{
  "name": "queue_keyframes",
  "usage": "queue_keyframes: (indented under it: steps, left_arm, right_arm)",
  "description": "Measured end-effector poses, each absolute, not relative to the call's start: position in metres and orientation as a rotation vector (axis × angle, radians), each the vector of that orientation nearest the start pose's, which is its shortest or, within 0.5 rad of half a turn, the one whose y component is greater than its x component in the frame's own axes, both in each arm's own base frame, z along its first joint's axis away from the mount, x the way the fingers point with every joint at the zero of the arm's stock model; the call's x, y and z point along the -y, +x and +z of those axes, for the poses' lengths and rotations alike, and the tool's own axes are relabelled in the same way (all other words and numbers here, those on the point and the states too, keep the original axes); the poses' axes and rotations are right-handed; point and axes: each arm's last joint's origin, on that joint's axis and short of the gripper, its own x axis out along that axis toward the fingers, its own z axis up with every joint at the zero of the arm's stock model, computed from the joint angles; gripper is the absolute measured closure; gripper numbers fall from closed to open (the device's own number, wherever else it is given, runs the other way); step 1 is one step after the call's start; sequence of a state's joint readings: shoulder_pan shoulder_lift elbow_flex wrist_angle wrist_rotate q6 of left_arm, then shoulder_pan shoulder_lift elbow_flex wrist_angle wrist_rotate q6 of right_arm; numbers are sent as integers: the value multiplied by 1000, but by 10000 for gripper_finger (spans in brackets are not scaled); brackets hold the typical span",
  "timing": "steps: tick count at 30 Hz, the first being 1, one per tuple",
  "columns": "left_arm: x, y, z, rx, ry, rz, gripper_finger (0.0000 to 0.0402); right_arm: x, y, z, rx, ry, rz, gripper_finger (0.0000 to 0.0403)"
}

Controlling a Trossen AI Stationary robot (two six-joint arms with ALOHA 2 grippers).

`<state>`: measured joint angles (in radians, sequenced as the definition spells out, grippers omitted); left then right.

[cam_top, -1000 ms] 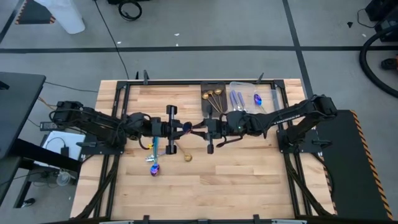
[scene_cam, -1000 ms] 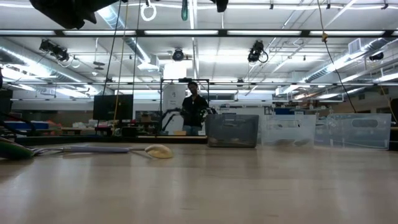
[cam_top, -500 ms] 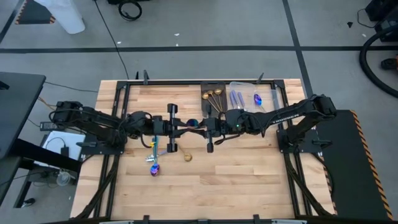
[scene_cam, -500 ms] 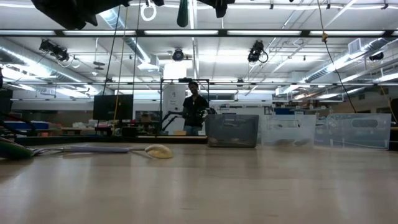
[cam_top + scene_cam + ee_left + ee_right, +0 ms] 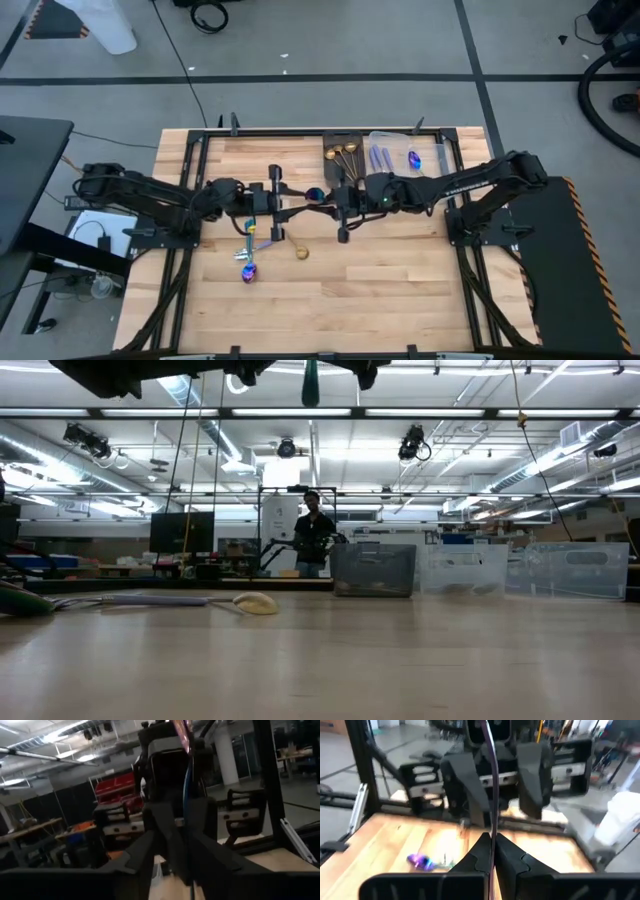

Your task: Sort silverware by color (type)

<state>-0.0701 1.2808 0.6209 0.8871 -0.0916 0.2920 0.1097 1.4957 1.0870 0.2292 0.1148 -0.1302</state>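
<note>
mid-air handover of a spoon [image 5: 314, 194] from left claw [image 5: 285, 201] to right claw [image 5: 335, 202], over the tabletop [image 5: 400, 290] centre.
right claw is clamped together on the spoon's thin handle, seen edge-on between its fingers in the right wrist view [image 5: 491, 795]; left claw fingers [image 5: 150, 840] stand apart, so the spoon looks let go on that side. judgement: to do this well, left arm should back straight off along the handle line without brushing it, and right should keep its pinch firm and level, since a thin handle can swivel. then carry it to the trays [image 5: 385, 158] at the far edge and lay it with spoons of the same colour. the rest of the silverware [image 5: 247, 262] lies on the tabletop under the left arm, with a gold piece [image 5: 302, 252] just beside.
</note>
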Motion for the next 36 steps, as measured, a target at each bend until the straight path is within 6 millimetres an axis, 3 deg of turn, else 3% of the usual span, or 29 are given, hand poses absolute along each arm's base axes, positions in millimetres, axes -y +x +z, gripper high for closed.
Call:
queue_keyframes:
  steps: [4,10,24,36]
  left_arm:
    - [18,267,271,144,256,32,246]
    - [19,268,254,-32,192,3,247]
    - [21,263,227,-313,113,-17,248]
    - [21,260,219,-405,43,-9,249]
  right_arm:
    - [-34,340,301,-254,-102,4,385]
    - [-31,336,289,-382,-49,-68,385]
    - [-16,330,282,-477,92,-175,384]
    - [13,317,263,-666,219,-414,384]
